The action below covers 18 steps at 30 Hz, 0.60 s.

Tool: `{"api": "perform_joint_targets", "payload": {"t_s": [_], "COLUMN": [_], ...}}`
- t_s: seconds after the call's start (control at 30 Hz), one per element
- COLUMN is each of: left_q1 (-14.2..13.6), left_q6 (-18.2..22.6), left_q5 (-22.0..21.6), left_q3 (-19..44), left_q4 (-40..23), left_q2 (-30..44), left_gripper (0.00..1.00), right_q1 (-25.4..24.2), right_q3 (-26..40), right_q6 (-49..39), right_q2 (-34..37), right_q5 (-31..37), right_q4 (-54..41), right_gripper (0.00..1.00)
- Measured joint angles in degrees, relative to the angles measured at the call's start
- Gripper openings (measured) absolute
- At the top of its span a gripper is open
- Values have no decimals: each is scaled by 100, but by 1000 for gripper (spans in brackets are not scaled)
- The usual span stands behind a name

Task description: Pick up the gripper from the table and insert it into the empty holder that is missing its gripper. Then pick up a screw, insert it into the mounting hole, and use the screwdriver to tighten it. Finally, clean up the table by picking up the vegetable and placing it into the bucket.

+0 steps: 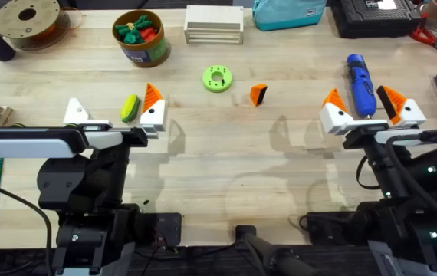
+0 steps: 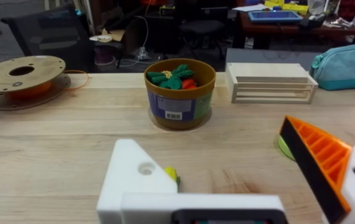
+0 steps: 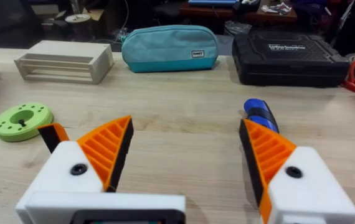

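The loose orange gripper [image 1: 258, 94] lies on the table at mid-centre, and it peeks out behind a finger as the gripper [image 3: 51, 134] in the right wrist view. My left gripper [image 1: 113, 106] is open; its outer finger is the bare white holder [image 1: 75, 112] [image 2: 134, 180], its inner finger carries an orange wedge. The yellow-green vegetable [image 1: 130, 107] [image 2: 171, 174] lies between those fingers, nearer the bare holder. My right gripper [image 1: 363, 106] [image 3: 187, 155] is open and empty; the blue screwdriver [image 1: 360, 83] [image 3: 261, 114] lies beyond its right finger. The bucket [image 1: 141, 38] [image 2: 179, 93] holds red and green toy pieces.
A bright-green ring disc [image 1: 217, 78] [image 3: 22, 120] lies left of the loose wedge. At the back stand a filament spool [image 1: 27, 19], a slatted wooden box [image 1: 214, 24], a teal pouch [image 3: 170, 47] and a black case [image 3: 289, 59].
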Motion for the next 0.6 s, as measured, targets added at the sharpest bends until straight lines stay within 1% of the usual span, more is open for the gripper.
{"api": "perform_joint_targets", "payload": {"t_s": [0.33,0.37,0.4,0.43,0.47,0.53,0.57,0.6], "left_q1": [0,0,0,0,0,0,0,0], "left_q6": [0,-2,0,0,0,0,2,0], "left_q5": [0,2,2,0,2,0,-2,-2], "left_q3": [4,106,196,363,988,1565,2590,2893], "left_q4": [-57,-565,-772,-1064,-1728,-2214,-2945,-3170], "left_q2": [2,0,5,6,22,145,578,748], "left_gripper": [985,985,985,985,985,985,985,985], "right_q1": [0,0,0,0,0,0,0,0], "right_q3": [2,47,130,246,602,932,1679,1944], "right_q6": [0,0,2,0,1,2,0,1], "right_q2": [0,0,0,0,8,51,277,394], "right_q5": [2,-8,-33,-86,-223,-278,-336,-341], "right_q4": [-24,-151,-302,-540,-1251,-1589,-1969,-2066], "right_gripper": [992,992,992,990,990,990,990,990]}}
